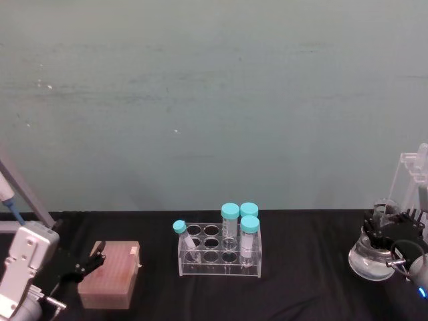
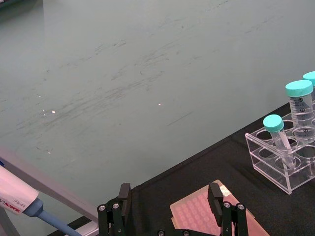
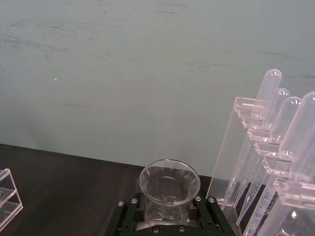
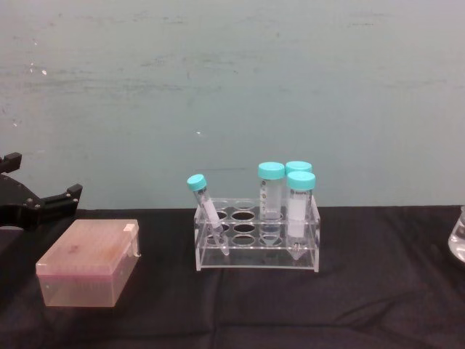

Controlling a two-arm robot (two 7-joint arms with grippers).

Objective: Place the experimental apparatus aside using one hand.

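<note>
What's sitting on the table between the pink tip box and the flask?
The clear tube rack with four teal-capped tubes stands between the tip box and the flask; bare black cloth on either side of it. The head view shows this.

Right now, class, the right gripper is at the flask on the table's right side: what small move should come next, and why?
Probably a short move straight down. The right gripper has its fingers on either side of the flask neck, seemingly shut on it, and the flask is held just above the black table close beside the acrylic stand. Lowering it should set it down beside the stand.
</note>
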